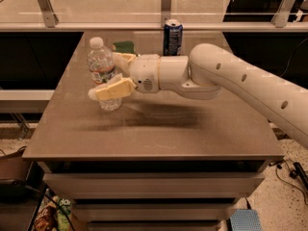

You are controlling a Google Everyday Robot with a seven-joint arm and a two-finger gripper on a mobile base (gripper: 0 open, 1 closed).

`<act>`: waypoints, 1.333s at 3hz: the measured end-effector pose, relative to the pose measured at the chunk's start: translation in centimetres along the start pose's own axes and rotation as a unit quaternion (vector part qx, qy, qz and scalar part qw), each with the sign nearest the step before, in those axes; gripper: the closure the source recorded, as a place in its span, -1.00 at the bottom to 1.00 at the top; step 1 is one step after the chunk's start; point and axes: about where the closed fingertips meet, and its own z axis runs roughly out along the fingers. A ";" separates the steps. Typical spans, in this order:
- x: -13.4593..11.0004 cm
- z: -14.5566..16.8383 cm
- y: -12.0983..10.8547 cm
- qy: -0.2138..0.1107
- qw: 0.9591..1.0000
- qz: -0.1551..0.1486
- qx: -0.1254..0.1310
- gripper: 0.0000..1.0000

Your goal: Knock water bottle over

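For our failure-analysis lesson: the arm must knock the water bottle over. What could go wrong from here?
The open gripper meets the upright water bottle low down; a push may slide it, not tip it. Standing near the left edge of the table, it could roll off. A wide sweep might hit the soda can behind the arm.
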 end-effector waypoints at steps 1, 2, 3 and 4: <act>-0.1 0.2 0.2 0.000 1.000 -0.001 -0.002 -0.17; -0.2 0.4 0.3 0.000 1.000 -0.001 -0.004 0.30; -0.3 0.6 0.4 -0.001 1.000 -0.002 -0.006 0.74; -0.3 0.8 0.6 -0.001 1.000 -0.002 -0.008 1.00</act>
